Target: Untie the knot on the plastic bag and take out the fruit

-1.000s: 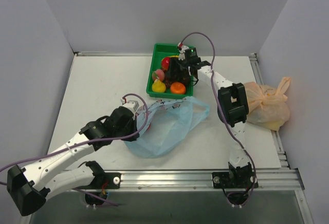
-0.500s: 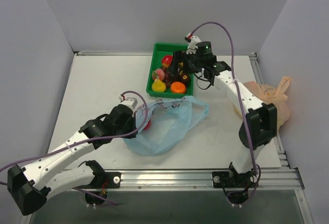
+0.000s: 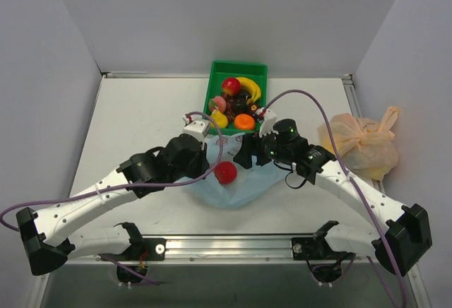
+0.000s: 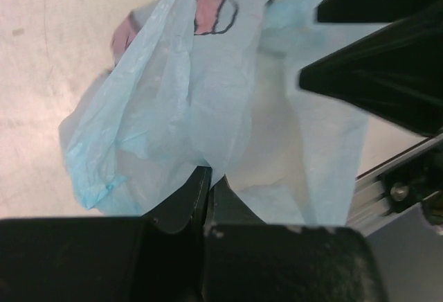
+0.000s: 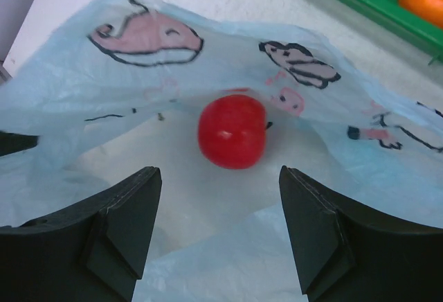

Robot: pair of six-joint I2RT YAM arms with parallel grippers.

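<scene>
The light blue plastic bag (image 3: 240, 184) hangs crumpled and open over the table (image 3: 141, 117), between the 2 arms. 1 red apple (image 5: 232, 131) rests in its mouth, with film around it. The left jaws are pressed together on a fold of the bag. The right jaws stand apart just above the apple, not touching it. Behind the bag, a green tray (image 3: 263, 68) holds a banana (image 3: 251, 89), an orange (image 3: 244, 121) and other fruit. A pale orange bag (image 3: 360, 145) sits at the right.
</scene>
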